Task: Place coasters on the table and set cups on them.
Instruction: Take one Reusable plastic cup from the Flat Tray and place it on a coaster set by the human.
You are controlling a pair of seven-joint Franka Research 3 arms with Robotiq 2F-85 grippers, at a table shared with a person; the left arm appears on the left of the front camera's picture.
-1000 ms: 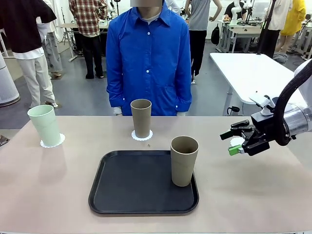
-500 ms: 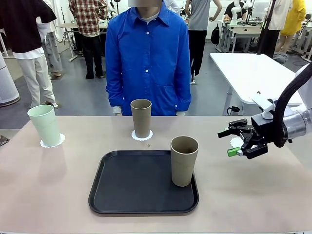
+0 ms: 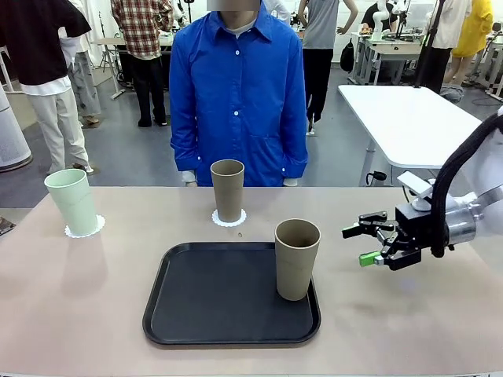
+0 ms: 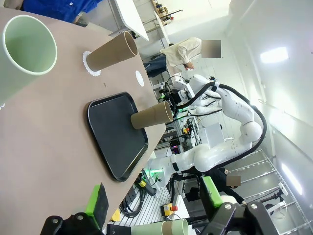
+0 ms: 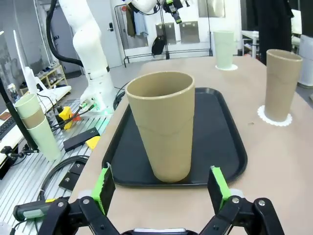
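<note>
If the wide-open right end effector [image 3: 363, 245] closes off-centre, the tall tan matte cup [image 3: 296, 258] on the black tray [image 3: 196, 306] could topple.

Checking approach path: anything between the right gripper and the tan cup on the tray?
Nothing visible. The right gripper, jaws open, faces the tan cup on the tray across bare table.
</note>
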